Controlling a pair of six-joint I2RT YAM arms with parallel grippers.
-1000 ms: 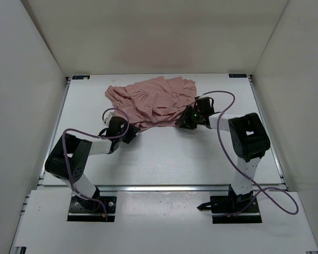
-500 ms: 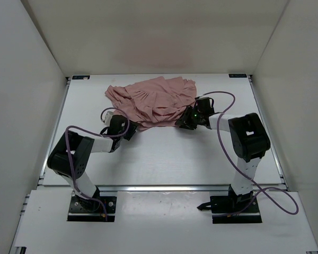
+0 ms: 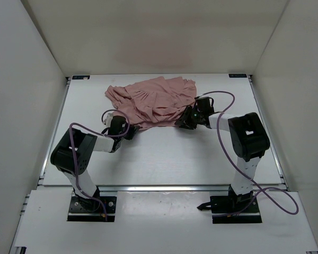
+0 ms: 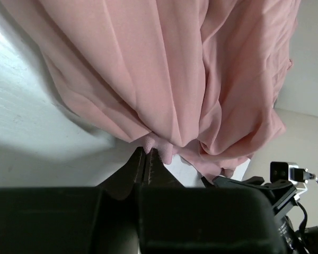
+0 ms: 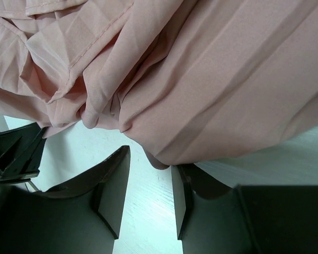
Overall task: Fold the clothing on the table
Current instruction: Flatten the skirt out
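One flat white rectangular table (image 3: 164, 159), one dusty-pink pleated fabric garment (image 3: 151, 100), two grippers.
It lay crumpled at the table's far middle; left gripper (image 4: 147, 157) was pinched on its near hem, right gripper (image 5: 151, 185) stood parted at its edge.

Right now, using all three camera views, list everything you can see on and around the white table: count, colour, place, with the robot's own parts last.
dusty-pink pleated fabric garment: one, pink, crumpled on the table's far half.
flat white rectangular table: one, white with metal edge rails, under everything.
plain walls: three, white, at the left, far and right sides.
purple cables: two, purple, one looping along each arm.
robot arms: two, black and white, bases at the near edge.
left gripper: one, black, shut, pinching the garment's near edge.
right gripper: one, black, open at the garment's edge.
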